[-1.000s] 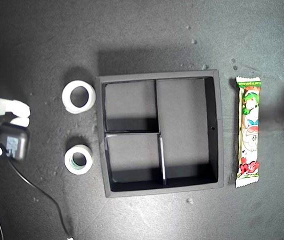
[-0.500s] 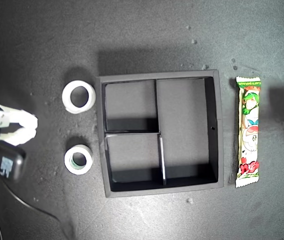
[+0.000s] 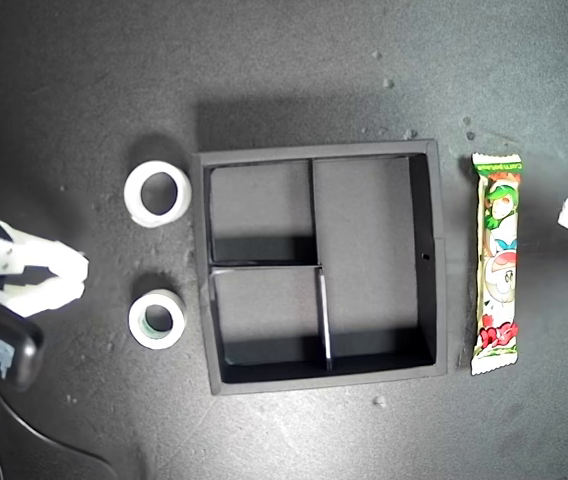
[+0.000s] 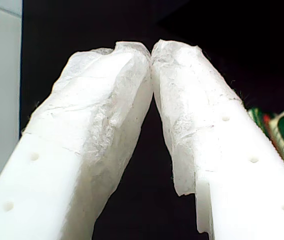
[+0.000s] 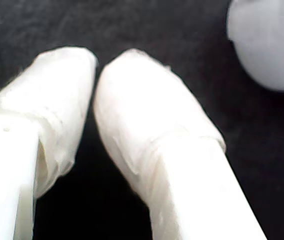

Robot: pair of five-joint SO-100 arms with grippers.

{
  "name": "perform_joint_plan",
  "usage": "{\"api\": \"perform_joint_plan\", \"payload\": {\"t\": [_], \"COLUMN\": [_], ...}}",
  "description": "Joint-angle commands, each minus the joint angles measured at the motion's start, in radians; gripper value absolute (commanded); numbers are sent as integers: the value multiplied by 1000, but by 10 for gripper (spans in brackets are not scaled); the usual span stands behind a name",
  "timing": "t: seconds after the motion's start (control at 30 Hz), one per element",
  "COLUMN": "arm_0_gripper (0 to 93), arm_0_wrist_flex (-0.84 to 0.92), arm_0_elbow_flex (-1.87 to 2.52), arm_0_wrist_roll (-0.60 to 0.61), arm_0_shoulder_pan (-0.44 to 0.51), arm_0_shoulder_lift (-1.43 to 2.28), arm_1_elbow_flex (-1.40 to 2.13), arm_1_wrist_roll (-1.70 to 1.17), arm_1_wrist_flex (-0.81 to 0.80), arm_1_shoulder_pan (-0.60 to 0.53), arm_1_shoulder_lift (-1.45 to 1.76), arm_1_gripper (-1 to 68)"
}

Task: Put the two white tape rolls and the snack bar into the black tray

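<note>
The tray [image 3: 436, 262] lies mid-worktop with two rolls [image 3: 157, 194] [image 3: 157, 319] just outside one wall and the bar [image 3: 497, 263] outside the opposite wall. Only the wrist views show my first gripper [image 4: 151, 51] and second gripper [image 5: 96, 65] pinched together, holding nothing.

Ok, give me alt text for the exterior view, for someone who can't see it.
An empty black tray with three compartments sits on a dark surface, with two white tape rolls on its left in the exterior view and a snack bar on its right. A white robot hand reaches in from the left edge.
</note>
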Motion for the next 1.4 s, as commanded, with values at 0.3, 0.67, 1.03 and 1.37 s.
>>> {"api": "perform_joint_plan", "payload": {"t": [0.3, 0.67, 1.03, 1.37], "arm_0_gripper": [127, 155, 155, 161], "arm_0_wrist_flex": [-58, -169, -115, -101], "arm_0_elbow_flex": [-209, -699, -983, -963], "arm_0_wrist_roll": [253, 422, 456, 482], "arm_0_shoulder_pan": [-92, -100, -141, -216], "arm_0_shoulder_lift": [-156, -942, -1410, -1410], "arm_1_elbow_flex": [-201, -1017, -1397, -1335], "arm_1_wrist_roll": [-35, -143, -163, -167], "arm_1_wrist_flex": [199, 331, 706, 723], "arm_1_shoulder_pan": [-52, -201, -298, -304], "arm_1_shoulder_lift": [-9, -1086, -1514, -1516], "arm_1_gripper": [150, 188, 138, 172]}}
